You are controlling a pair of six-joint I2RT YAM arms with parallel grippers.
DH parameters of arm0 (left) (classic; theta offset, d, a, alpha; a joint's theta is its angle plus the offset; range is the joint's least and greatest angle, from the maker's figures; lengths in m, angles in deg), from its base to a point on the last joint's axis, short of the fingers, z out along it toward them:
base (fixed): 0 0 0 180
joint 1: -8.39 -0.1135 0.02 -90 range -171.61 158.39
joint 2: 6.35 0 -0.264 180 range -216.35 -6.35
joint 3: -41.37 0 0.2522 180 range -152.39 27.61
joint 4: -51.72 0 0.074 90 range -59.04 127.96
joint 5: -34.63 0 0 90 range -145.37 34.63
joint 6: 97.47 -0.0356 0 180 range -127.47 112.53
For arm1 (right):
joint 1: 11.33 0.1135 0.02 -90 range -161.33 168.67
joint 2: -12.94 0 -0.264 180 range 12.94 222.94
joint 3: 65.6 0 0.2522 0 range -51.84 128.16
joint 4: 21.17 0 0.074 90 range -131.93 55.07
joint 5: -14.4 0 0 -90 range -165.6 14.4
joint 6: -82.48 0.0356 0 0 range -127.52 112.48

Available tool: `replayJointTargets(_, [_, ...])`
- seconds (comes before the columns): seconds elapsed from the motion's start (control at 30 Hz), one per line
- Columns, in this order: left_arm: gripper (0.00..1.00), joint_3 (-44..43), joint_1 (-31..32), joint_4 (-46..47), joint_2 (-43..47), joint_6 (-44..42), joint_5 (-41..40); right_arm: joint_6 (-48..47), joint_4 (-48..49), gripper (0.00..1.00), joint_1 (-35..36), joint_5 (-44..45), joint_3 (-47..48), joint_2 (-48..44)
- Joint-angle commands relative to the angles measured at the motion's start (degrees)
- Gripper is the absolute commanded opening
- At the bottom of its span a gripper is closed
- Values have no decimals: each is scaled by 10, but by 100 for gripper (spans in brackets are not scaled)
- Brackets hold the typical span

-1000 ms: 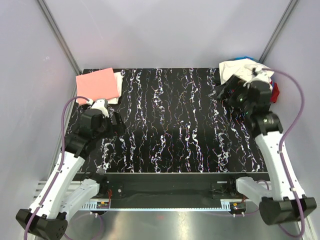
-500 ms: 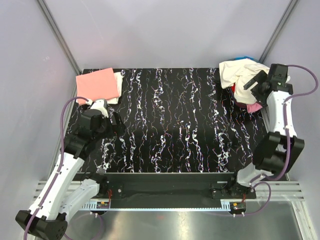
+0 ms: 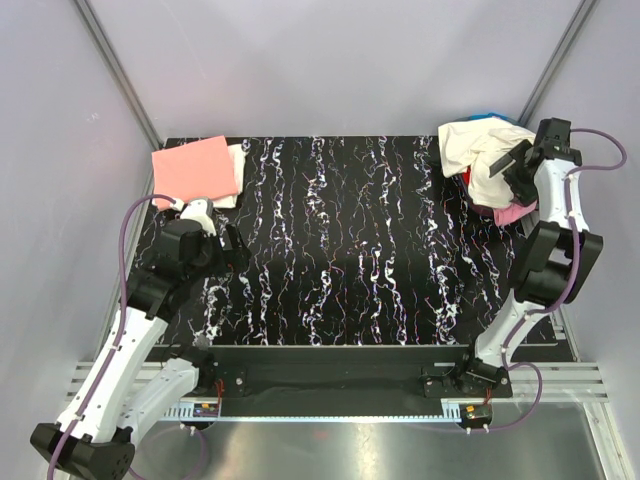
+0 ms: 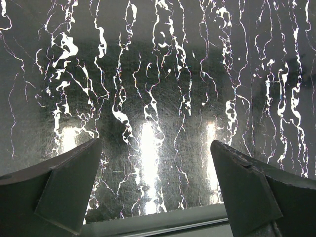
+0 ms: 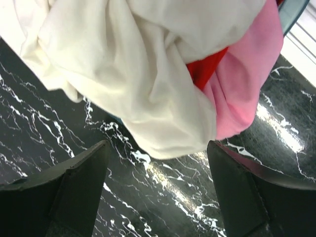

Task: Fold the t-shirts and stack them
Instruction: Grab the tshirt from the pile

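Note:
A heap of t-shirts lies at the table's far right: a large cream one (image 3: pixel 480 150) on top, with red (image 3: pixel 493 208), pink (image 3: pixel 512 213) and a bit of blue (image 3: pixel 492 116) showing under it. In the right wrist view the cream shirt (image 5: pixel 143 84) drapes over the red (image 5: pixel 205 69) and pink (image 5: pixel 244 89) ones. A folded salmon-pink shirt (image 3: pixel 195 168) lies on a folded white one (image 3: pixel 238 165) at the far left. My right gripper (image 3: pixel 516 166) (image 5: pixel 158 197) is open and empty over the heap's edge. My left gripper (image 3: pixel 228 250) (image 4: pixel 155 187) is open and empty above bare table.
The black marbled table (image 3: pixel 340 240) spans the view. Grey walls with metal corner posts (image 3: pixel 115 70) close it in on three sides. The dark table top (image 5: pixel 296 12) shows under the heap in the right wrist view.
My right arm swung from the heap's left side round to its right and now reaches over it from the far right edge. The left arm has hardly moved.

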Motion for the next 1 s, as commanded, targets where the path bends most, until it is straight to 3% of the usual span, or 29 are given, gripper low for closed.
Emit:
replayJointTargets(0.0, [99,-3,2,18,4,1,1,2,-8,88,-3,34,45,16])
replayJointTargets(0.3, [99,-2,2,18,-2,1,4,-2,-50,83,-3,55,127,115])
replayJointTargets(0.33, [99,-3,2,19,-2,1,4,-3,-51,78,-3,55,129,121])
replayJointTargets(0.37, [99,-3,2,19,-3,0,4,-5,-51,62,-3,54,133,127])
replayJointTargets(0.47, [99,-3,2,18,-6,1,6,-3,-50,26,-4,52,134,127])
replayJointTargets(0.57, [99,-3,2,19,-7,1,6,-3,-54,2,-4,53,135,120])
replayJointTargets(0.8, [99,-3,2,21,-5,1,5,4,-61,0,2,24,125,37])
replayJointTargets(0.97, [99,-2,2,20,-6,1,1,-9,-125,4,53,-42,220,-28])
